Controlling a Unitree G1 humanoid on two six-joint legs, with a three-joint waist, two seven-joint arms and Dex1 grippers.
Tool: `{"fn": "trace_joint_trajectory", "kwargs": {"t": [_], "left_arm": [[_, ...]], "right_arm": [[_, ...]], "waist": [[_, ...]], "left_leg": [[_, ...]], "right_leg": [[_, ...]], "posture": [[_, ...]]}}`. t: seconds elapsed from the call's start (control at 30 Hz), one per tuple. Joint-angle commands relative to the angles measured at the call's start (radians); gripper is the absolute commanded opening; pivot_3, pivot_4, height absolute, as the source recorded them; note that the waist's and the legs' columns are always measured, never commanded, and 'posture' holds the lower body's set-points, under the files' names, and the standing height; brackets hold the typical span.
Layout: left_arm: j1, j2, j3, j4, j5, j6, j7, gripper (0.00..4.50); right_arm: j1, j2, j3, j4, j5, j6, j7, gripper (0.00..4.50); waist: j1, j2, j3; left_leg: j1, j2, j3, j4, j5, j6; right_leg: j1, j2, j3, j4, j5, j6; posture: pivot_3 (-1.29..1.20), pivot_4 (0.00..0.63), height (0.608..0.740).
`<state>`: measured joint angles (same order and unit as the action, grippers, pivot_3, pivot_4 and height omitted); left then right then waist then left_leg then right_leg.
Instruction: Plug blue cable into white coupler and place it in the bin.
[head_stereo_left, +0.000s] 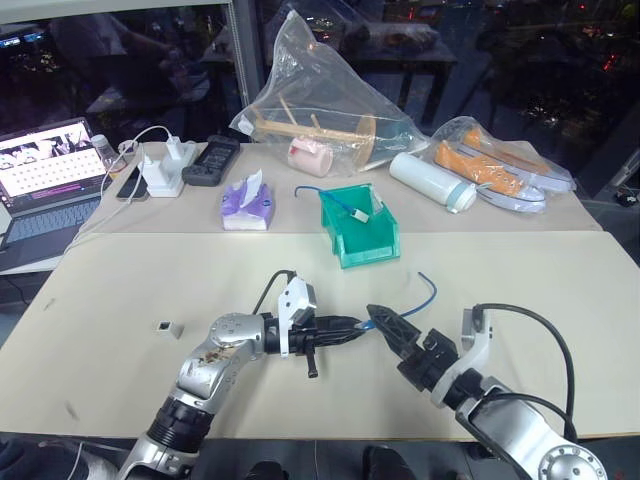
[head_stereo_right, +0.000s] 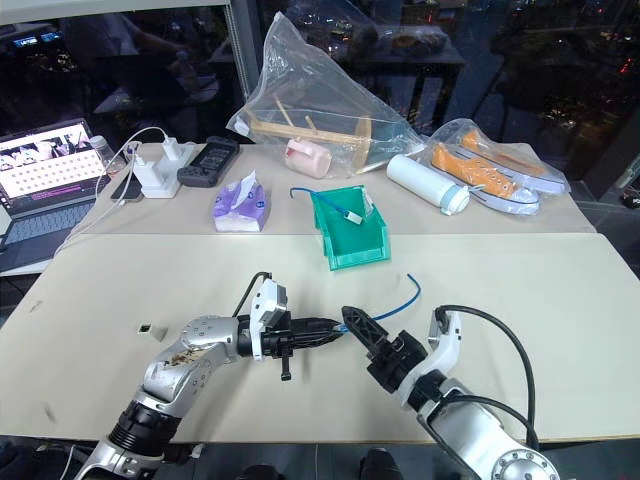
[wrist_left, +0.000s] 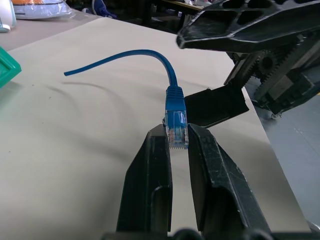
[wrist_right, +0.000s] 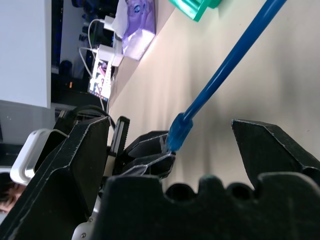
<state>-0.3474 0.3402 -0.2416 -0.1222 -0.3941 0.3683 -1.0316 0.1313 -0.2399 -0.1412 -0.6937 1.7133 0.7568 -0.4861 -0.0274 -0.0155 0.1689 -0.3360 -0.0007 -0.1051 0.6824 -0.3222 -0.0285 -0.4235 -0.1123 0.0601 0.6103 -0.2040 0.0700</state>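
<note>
Left eye view: the left gripper (head_stereo_left: 362, 325) is pinching one cable (head_stereo_left: 428, 289) by its plug, over the middle of the table. The right gripper (head_stereo_left: 390, 328) is standing wide open and holding nothing. One coupler (head_stereo_left: 166, 326) is lying far off near the table's left edge, so the plug may never be meeting it. One bin (head_stereo_left: 360, 240) is sitting mid-table.

Left wrist view: the plug (wrist_left: 176, 125) is sitting between two shut fingers (wrist_left: 150, 175). It may be slipping if the right gripper (wrist_left: 220, 107) bumps it.

Right wrist view: the cable (wrist_right: 225, 75) is passing between the open fingers (wrist_right: 270, 145), touching neither.
</note>
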Motion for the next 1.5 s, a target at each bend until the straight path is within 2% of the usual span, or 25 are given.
{"fn": "trace_joint_trajectory", "kwargs": {"t": [0.03, 0.17, 0.23, 0.3, 0.4, 0.47, 0.57, 0.6, 0.63, 0.8, 0.9, 1.03, 1.17, 1.3, 1.37, 1.5], "left_arm": [[-0.007, -0.005, -0.006, -0.041, -0.016, 0.004, 0.002, 0.07], [-0.007, -0.007, -0.007, -0.041, -0.021, 0.01, -0.004, 0.07], [-0.005, -0.006, -0.005, -0.04, -0.023, 0.009, -0.008, 0.07], [-0.003, -0.003, -0.003, -0.036, -0.024, 0.005, -0.013, 0.07], [0.004, 0.004, 0.004, -0.031, -0.027, -0.001, -0.021, 0.07], [0.01, 0.006, 0.01, -0.023, -0.034, -0.001, -0.027, 1.08], [0.02, 0.019, 0.018, -0.018, -0.056, 0.009, -0.052, 2.18], [0.029, 0.032, 0.021, -0.024, -0.061, 0.012, -0.063, 2.32], [0.047, 0.057, 0.032, -0.042, -0.075, 0.025, -0.075, 2.84], [0.185, 0.177, 0.149, -0.173, -0.169, 0.089, -0.071, 4.48], [0.288, 0.217, 0.228, -0.258, -0.2, 0.108, -0.023, 4.48], [0.584, 0.254, 0.423, -0.439, -0.217, 0.09, 0.065, 4.48], [0.798, 0.174, 0.561, -0.552, -0.294, 0.077, 0.167, 4.48], [1.05, 0.032, 0.67, -0.555, -0.239, -0.055, 0.219, 4.48], [1.074, -0.008, 0.684, -0.524, -0.19, -0.123, 0.249, 4.48], [1.023, -0.057, 0.693, -0.468, -0.166, -0.174, 0.324, 4.48]], "right_arm": [[-0.011, -0.023, 0.033, -0.02, 0.035, -0.054, 0.001, 3.76], [-0.021, -0.033, 0.065, -0.013, 0.025, -0.089, 0.01, 2.5], [-0.026, -0.037, 0.077, -0.012, 0.022, -0.104, 0.016, 1.73], [-0.026, -0.043, 0.084, -0.013, 0.018, -0.116, 0.02, 1.19], [-0.025, -0.047, 0.096, -0.016, 0.019, -0.137, 0.02, 0.06], [-0.023, -0.052, 0.1, -0.016, 0.019, -0.147, 0.022, 0.0], [-0.02, -0.06, 0.1, -0.018, 0.013, -0.159, 0.029, 0.0], [-0.02, -0.063, 0.099, -0.019, 0.007, -0.164, 0.033, 0.0], [-0.02, -0.068, 0.095, -0.021, -0.008, -0.168, 0.037, 0.0], [-0.023, -0.09, 0.093, -0.027, -0.064, -0.18, 0.055, 0.0], [-0.051, -0.11, 0.094, -0.001, -0.085, -0.174, 0.067, 0.0], [-0.155, -0.197, 0.108, 0.086, -0.143, -0.101, 0.153, 0.0], [-0.231, -0.324, 0.108, 0.14, -0.228, -0.03, 0.302, 0.0], [-0.41, -0.433, 0.126, 0.238, -0.337, 0.039, 0.508, 0.0], [-0.472, -0.447, 0.143, 0.255, -0.387, 0.049, 0.58, 0.0], [-0.545, -0.45, 0.188, 0.221, -0.483, 0.062, 0.706, 0.0]], "waist": [[-0.001, 0.0, 0.0], [-0.003, 0.0, 0.0], [-0.003, 0.0, 0.0], [-0.003, 0.0, 0.0], [-0.004, 0.0, 0.0], [-0.005, 0.0, 0.0], [-0.006, 0.0, 0.0], [-0.007, 0.0, 0.0], [-0.009, 0.0, 0.0], [-0.021, 0.0, 0.0], [-0.015, 0.0, 0.0], [-0.026, 0.0, 0.0], [-0.01, 0.0, 0.0], [-0.006, 0.0, 0.001], [-0.008, -0.001, 0.001], [0.014, -0.001, 0.001]], "left_leg": [[0.0, 0.0, 0.0, 0.0, 0.0, 0.0], [0.0, 0.0, 0.0, 0.0, 0.0, 0.0], [0.0, 0.0, 0.0, 0.0, 0.0, 0.0], [0.0, 0.0, 0.0, 0.0, 0.0, 0.0], [0.0, 0.0, 0.0, 0.0, 0.0, 0.0], [0.0, 0.0, 0.0, 0.0, 0.0, 0.0], [0.0, 0.0, 0.0, 0.0, 0.0, 0.0], [0.0, 0.0, 0.0, 0.0, 0.0, 0.0], [0.0, 0.0, 0.0, 0.0, 0.0, 0.0], [0.0, 0.001, 0.0, -0.002, -0.001, 0.001], [0.0, 0.001, 0.0, -0.002, -0.001, 0.001], [0.001, 0.001, 0.001, -0.002, -0.001, 0.002], [0.0, 0.001, 0.001, -0.003, -0.002, 0.003], [0.0, 0.001, 0.002, -0.002, -0.002, 0.003], [0.0, 0.001, 0.003, -0.002, -0.002, 0.003], [0.0, 0.002, 0.0, -0.003, -0.002, 0.004]], "right_leg": [[0.0, 0.0, 0.0, 0.0, 0.0, 0.0], [0.0, 0.0, 0.0, 0.0, 0.0, 0.0], [0.0, 0.0, 0.0, 0.0, 0.0, 0.0], [0.0, 0.0, 0.0, 0.0, 0.0, 0.0], [0.0, 0.0, 0.0, 0.0, 0.0, 0.0], [0.0, 0.0, 0.0, 0.0, 0.0, 0.0], [0.0, 0.0, 0.0, 0.0, 0.0, 0.0], [0.0, 0.0, 0.0, 0.0, 0.0, 0.0], [0.0, 0.0, 0.0, 0.0, 0.0, 0.0], [-0.001, 0.001, 0.0, 0.0, -0.001, -0.002], [-0.002, 0.001, 0.0, 0.0, -0.002, -0.002], [-0.002, 0.001, 0.001, 0.0, -0.002, -0.001], [-0.002, 0.001, 0.001, -0.001, -0.003, -0.002], [0.0, 0.001, 0.002, -0.002, -0.003, -0.002], [0.002, 0.001, 0.003, -0.003, -0.003, -0.001], [0.002, 0.002, 0.002, -0.001, -0.004, -0.003]], "posture": [[0.0, 0.15, 0.74], [0.0, 0.15, 0.74], [0.0, 0.15, 0.74], [0.0, 0.15, 0.74], [0.0, 0.15, 0.74], [0.0, 0.15, 0.74], [0.0, 0.15, 0.74], [0.0, 0.15, 0.74], [0.0, 0.15, 0.74], [0.0, 0.15, 0.74], [0.0, 0.15, 0.74], [0.0, 0.15, 0.74], [0.0, 0.15, 0.74], [0.0, 0.15, 0.74], [0.0, 0.15, 0.74], [0.0, 0.15, 0.74]]}}
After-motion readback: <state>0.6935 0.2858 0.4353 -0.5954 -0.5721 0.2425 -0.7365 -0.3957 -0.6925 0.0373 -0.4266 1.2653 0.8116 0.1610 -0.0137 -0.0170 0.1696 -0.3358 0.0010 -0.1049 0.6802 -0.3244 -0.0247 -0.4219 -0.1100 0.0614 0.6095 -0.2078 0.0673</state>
